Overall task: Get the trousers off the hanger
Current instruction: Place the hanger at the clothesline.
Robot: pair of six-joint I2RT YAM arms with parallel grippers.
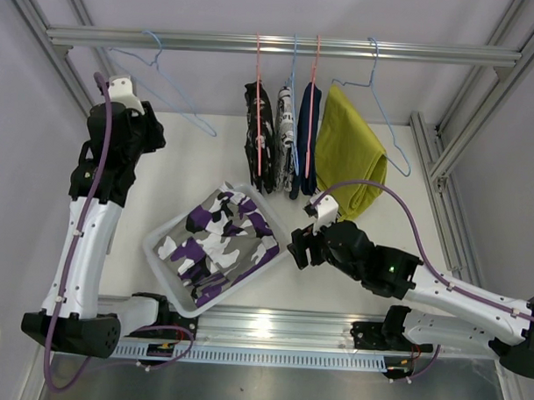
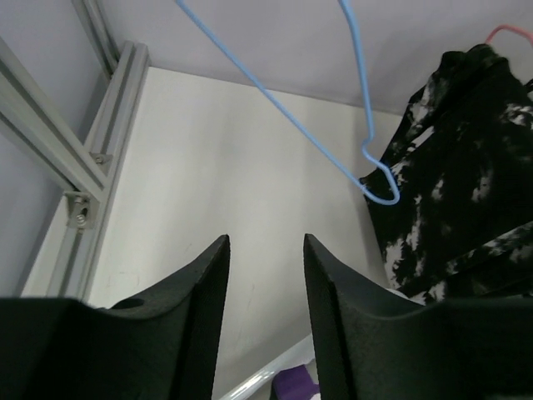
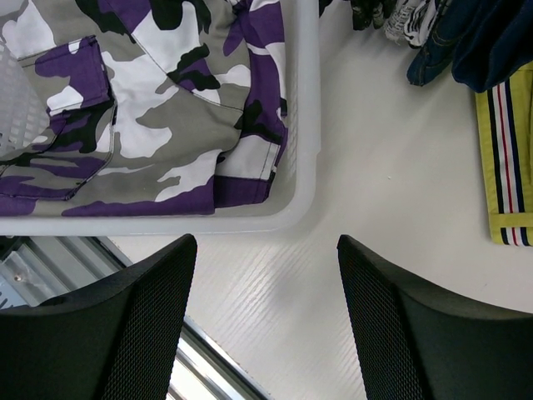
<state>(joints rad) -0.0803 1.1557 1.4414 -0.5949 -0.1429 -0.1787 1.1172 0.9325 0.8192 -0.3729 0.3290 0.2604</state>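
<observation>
Right wrist: right tool (image 3: 266, 242) released beside camouflage cloth trousers (image 3: 150, 108) in plastic basket (image 3: 305, 125); left tool (image 2: 266, 242) released

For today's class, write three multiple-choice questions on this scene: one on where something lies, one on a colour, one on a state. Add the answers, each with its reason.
1. Where are the camouflage trousers?
A. hanging from a pink hanger
B. in the white basket
C. clamped in a hand

2. What colour is the bare hanger at the left end?
A. pink
B. black
C. light blue

3. In what state is the right hand?
A. open, nothing between its fingers
B. shut on cloth
C. shut on a hanger

Answers:
1 B: the top view shows them folded inside the basket's rim.
2 C: its thin wire is light blue in both the top and left wrist views.
3 A: the right wrist view shows only table between the spread fingers.
</observation>
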